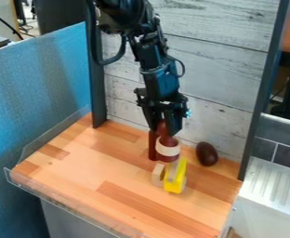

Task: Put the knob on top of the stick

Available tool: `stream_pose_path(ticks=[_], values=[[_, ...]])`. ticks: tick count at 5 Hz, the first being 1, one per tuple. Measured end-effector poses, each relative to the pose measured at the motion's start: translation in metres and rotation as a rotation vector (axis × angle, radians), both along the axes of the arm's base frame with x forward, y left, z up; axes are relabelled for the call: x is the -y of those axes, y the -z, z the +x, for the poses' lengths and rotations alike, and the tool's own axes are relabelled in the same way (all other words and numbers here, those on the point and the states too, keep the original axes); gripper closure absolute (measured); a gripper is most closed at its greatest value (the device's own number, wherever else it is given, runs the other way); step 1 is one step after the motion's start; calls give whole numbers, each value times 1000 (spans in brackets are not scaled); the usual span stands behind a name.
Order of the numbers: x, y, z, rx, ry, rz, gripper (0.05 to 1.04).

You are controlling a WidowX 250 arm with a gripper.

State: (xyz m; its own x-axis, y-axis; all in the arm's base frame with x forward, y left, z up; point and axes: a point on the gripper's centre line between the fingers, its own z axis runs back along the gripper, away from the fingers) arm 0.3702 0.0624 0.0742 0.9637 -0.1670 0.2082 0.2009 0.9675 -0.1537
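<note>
In the camera view, my tool (163, 131) is at the top of an upright, cream-banded red piece (167, 149); I can't tell whether I grip it. Just beside it, a reddish stick (152, 146) stands on the worktop (91, 181).

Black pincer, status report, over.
Pincer at top of dark-red, cream-banded piece. Upright dark-red stick beside it. Yellow block close in front.

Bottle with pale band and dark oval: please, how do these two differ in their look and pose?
The bottle wears a pale band, while the oval is plain.
The bottle narrows towards its top; the oval is rounded like an egg.
The bottle has its upper part at the gripper, whereas the oval sits apart from it.
Both are dark reddish brown.
</note>
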Motion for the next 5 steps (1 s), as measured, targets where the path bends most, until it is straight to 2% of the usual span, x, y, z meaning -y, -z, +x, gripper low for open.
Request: stream_pose_path(ticks=[3,5], values=[[3,3,4,43,42,-7,520],[7,10,6,38,70,-4,520]])
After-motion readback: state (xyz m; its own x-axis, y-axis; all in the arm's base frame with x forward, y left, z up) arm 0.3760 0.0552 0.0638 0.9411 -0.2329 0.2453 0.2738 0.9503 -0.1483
